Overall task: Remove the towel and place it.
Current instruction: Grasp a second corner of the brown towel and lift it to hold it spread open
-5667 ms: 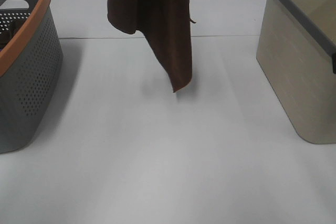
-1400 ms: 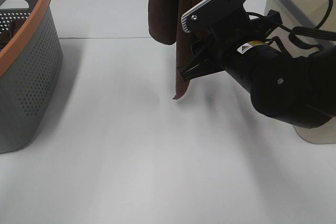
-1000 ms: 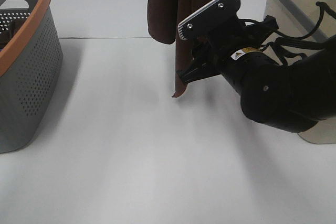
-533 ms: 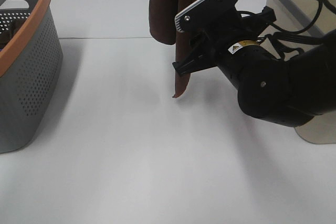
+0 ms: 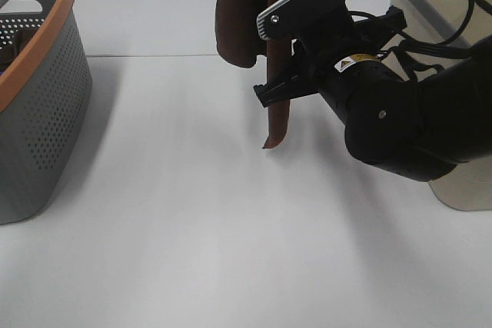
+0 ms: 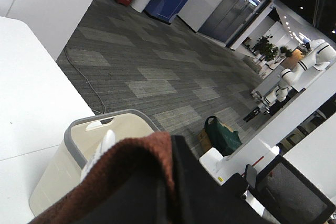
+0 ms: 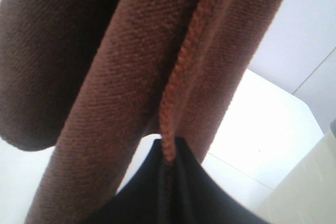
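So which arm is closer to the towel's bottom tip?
Right. The right end effector pinches the towel just above that tip; the left end effector holds its top.

Left wrist cam: towel (image 6: 131, 174) bunched along the bottom of my feed, draped over the dark pincer (image 6: 176, 195), which is clamped on it. Just behind it I see a beige basket (image 6: 79, 129) with grey rim and handle slot, on the white desk (image 6: 31, 87). Past the desk edge: grey carpet floor (image 6: 157, 72), green bag (image 6: 223, 135), office chair (image 6: 294, 187).
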Available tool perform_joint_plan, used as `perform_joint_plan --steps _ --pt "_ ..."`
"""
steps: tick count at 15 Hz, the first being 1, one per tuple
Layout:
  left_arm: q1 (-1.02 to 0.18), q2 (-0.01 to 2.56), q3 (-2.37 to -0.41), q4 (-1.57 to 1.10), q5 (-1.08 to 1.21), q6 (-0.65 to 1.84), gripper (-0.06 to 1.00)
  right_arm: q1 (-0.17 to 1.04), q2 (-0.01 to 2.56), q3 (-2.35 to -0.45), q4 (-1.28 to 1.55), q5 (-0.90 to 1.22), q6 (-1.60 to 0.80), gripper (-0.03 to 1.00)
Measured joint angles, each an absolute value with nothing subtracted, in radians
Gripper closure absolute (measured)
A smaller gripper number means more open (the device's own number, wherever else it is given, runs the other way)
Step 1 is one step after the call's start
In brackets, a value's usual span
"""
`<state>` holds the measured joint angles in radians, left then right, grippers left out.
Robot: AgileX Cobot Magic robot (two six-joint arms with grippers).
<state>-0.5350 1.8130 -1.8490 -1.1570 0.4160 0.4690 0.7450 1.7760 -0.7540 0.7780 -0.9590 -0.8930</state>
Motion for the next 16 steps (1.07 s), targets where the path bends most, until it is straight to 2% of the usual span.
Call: perform_joint_plan --steps 3,11,13,16 --pt "-0.517 1.813 -1.849 -1.131 0.470 0.469 0.94 0.745 1.738 -0.754 0.880 -0.892 -0.958 0.97" --pt "-0.319 1.813 -1.849 -1.075 0.734 0.469 0.94 0.745 1.539 -0.790 0.975 -0.423 -1.094 0.97" --pt "-0.287 1.813 -1.849 -1.031 0.795 0.469 0.94 0.745 1.531 -0.843 1.120 -0.324 -1.208 0.97" --pt "-0.242 1.813 -1.849 -0.990 0.854 0.469 0.94 0.745 1.531 -0.901 1.397 -0.288 -1.478 0.97"
